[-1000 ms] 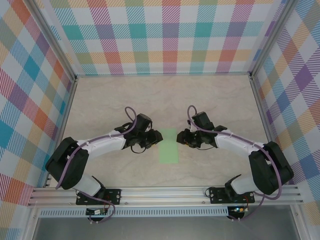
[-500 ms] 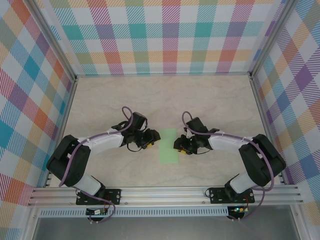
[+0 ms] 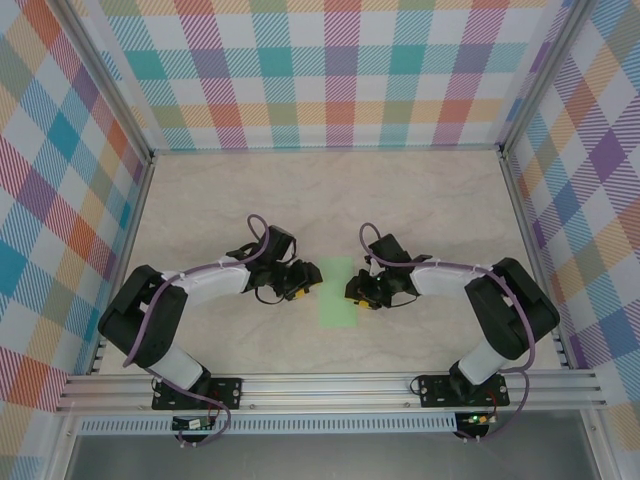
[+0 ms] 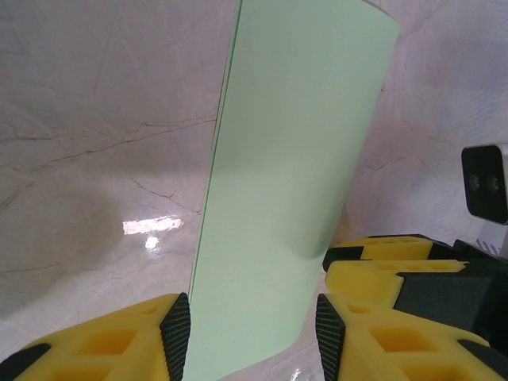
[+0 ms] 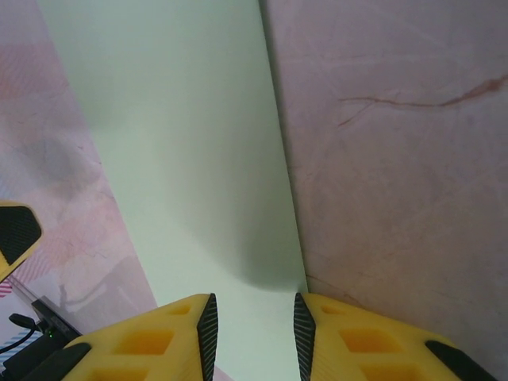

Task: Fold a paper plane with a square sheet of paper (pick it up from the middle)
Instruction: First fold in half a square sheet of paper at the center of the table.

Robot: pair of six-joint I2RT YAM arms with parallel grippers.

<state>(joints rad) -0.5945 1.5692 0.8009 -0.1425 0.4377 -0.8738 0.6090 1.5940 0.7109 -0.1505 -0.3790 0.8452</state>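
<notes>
The square sheet of paper (image 3: 337, 292) lies near the middle of the table as a pale-green strip, a doubled edge showing along one long side (image 4: 294, 175). My left gripper (image 3: 305, 281) is low at its left edge. It is open, and the strip runs up between the pads (image 4: 252, 337) without being pinched. My right gripper (image 3: 357, 291) is at the strip's right edge, also open, with the paper (image 5: 182, 143) under the gap between its pads (image 5: 254, 337). The paper's long edge runs close to the right-hand pad (image 5: 304, 329).
The marble-look tabletop (image 3: 430, 210) is bare around the paper. Plaid walls (image 3: 320, 70) close in the back and both sides. An aluminium rail (image 3: 330, 388) holding both arm bases runs along the near edge. The two grippers face each other across the narrow strip.
Both grippers have come down closer to the paper's edges. The right arm has folded inward toward the strip. The left jaws have opened a little wider.
</notes>
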